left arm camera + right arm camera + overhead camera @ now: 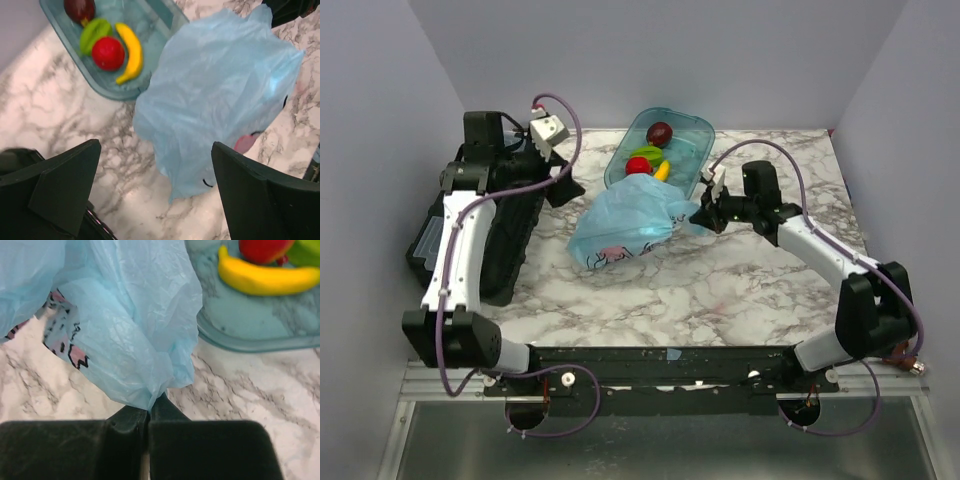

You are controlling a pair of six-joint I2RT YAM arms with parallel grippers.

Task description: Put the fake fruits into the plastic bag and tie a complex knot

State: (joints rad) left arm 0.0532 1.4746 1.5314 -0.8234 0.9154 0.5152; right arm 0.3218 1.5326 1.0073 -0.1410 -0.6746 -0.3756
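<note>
Above the marble worktop (720, 290) the plastic bag (625, 225) hung crumpled near the middle, with the teal tray (695, 135) beyond it at 1 o'clock. The left gripper (154, 145) hung wide open and empty at the bag's 10 o'clock. The right gripper (149, 412), closed, pinched its 3 o'clock edge. The fake fruits (650, 158) sat in the tray.

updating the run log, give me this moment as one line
left gripper: open, holding nothing | right gripper: shut on plastic bag edge | fake fruits: all four in tray | bag: held above table, untied
</note>
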